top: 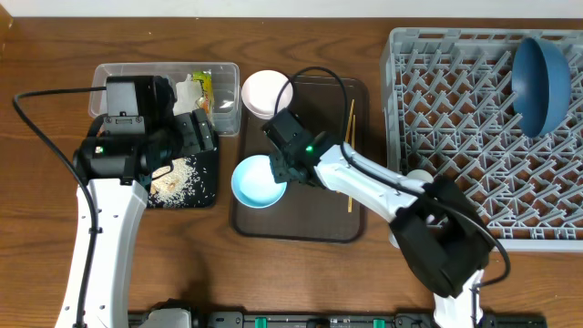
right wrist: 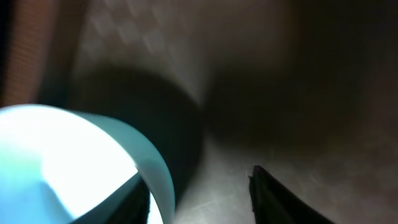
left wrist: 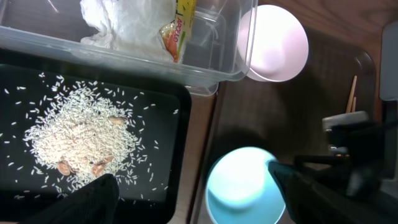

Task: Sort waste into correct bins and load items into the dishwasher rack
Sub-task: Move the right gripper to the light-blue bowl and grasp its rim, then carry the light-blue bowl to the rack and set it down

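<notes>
A small light blue bowl (top: 253, 180) stands on the brown serving tray (top: 310, 228). My right gripper (top: 279, 169) is open and straddles its right rim, one finger inside and one outside (right wrist: 196, 186); the bowl (right wrist: 62, 155) fills the lower left of that view. My left gripper (top: 196, 135) is open and empty above the black tray (top: 208, 187), which holds rice grains (left wrist: 81, 137). The clear tub (top: 164, 69) holds the white tissue (left wrist: 124, 25) and yellow-green wrapper (left wrist: 177, 31). The pale pink bowl (top: 266, 91) sits at the tray's far left corner. The dark blue bowl (top: 540, 82) stands in the grey rack (top: 437, 109).
Two wooden chopsticks lie on the brown tray under my right arm. A small white cup (top: 415, 179) shows partly behind that arm at the rack's left edge. In the left wrist view the light blue bowl (left wrist: 242, 193) lies beside the black tray.
</notes>
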